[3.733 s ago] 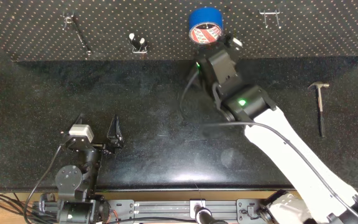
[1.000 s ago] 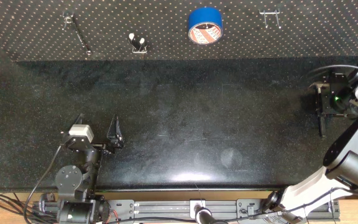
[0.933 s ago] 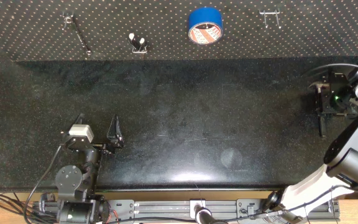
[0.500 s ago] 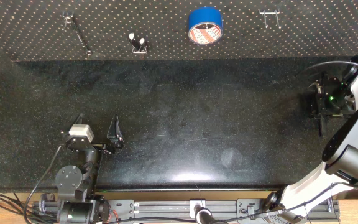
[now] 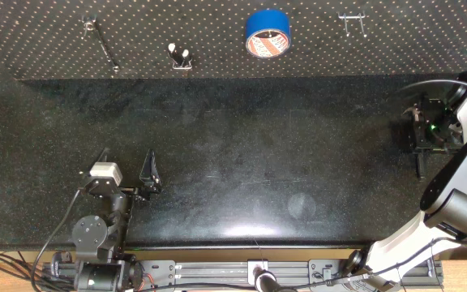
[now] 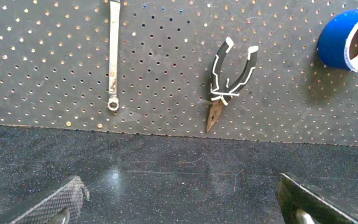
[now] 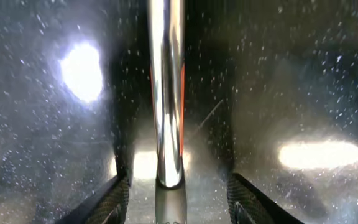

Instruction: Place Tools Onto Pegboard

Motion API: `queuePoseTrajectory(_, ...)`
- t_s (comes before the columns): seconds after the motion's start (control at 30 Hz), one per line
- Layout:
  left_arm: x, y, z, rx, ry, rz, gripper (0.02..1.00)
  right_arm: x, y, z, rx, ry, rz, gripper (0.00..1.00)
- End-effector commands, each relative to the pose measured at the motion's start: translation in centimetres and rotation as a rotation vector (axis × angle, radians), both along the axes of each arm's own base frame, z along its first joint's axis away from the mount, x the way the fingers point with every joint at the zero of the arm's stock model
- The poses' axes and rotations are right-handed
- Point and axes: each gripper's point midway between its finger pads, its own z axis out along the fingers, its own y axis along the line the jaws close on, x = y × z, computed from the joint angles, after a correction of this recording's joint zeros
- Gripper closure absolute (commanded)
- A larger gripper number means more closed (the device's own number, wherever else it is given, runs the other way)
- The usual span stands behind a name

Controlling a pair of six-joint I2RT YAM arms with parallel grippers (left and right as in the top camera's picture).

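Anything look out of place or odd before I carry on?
Nothing is spilled or damaged. The wrench, pliers and tape hang on the pegboard; only the hammer lies on the table at the right, off the board, with the right pincer open astride its shaft. One hook is bare.

Hammer shaft (image 7: 166,93): polished metal, mirror-glossy. Desk (image 5: 258,162): black, speckled, fine-grained, glossy enough to throw glare patches. Pegboard (image 6: 166,62): dark, matt, perforated. Wrench (image 6: 113,56): bare metal, satin sheen. Pliers (image 6: 219,93): smooth plastic-like grips. Tape roll (image 6: 337,40): blue, slight sheen.
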Motion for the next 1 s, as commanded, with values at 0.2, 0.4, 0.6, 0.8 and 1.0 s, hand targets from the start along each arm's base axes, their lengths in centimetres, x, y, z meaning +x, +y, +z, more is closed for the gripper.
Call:
queuePoseTrajectory(0.2,-0.1,-0.2,0.0,-0.003,-0.003,-0.014,0.023,0.8,1.3,-1.0,0.091,-0.044,0.028,0.496)
queuePoseTrajectory(0.4,-0.1,-0.2,0.0,-0.003,-0.003,-0.014,0.023,-0.4,1.9,-1.6,0.115,-0.008,0.021,0.520)
queuePoseTrajectory(0.6,-0.1,-0.2,0.0,-0.003,-0.003,-0.014,0.023,-1.1,2.1,-1.6,0.129,0.014,0.005,0.553)
queuePoseTrajectory(0.8,-0.1,-0.2,0.0,-0.003,-0.003,-0.014,0.023,-1.9,2.3,-2.4,0.133,0.027,0.008,0.553)
queuePoseTrajectory(1.0,-0.1,-0.2,0.0,-0.003,-0.003,-0.014,0.023,-2.8,1.2,-2.4,0.101,0.056,0.000,0.551)
